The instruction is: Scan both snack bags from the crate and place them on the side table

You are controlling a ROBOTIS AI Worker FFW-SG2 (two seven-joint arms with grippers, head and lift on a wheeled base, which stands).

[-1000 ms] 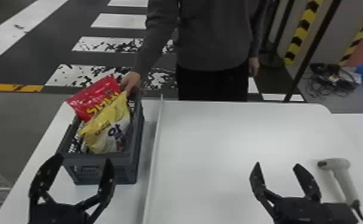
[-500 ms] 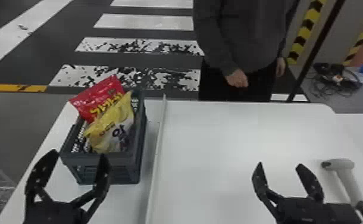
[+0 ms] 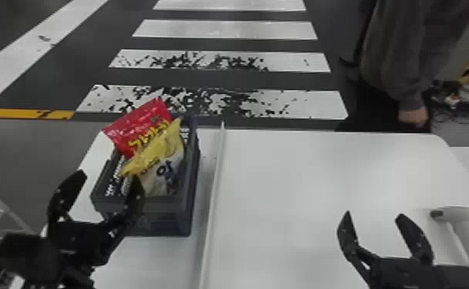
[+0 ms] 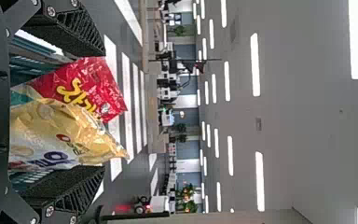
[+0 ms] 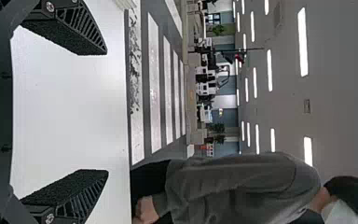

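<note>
Left claw moved forward; snack bags tilted, tops up-left.

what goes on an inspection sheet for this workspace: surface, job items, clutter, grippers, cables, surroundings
Surface: white table with a thin raised white strip right of the crate.
Job's things: red plastic snack bag and yellow-and-white plastic snack bag, both in the dark grey plastic crate; light grey handheld scanner lies at right.
Clutter: nothing seen among the job's things.
Grippers: black left gripper open at the crate's near side; black right gripper open over the table, left of the scanner.
Cables: tangled dark cables on the floor beyond the table, far right.
Surroundings: white floor stripes behind; pale wire rack at left.
</note>
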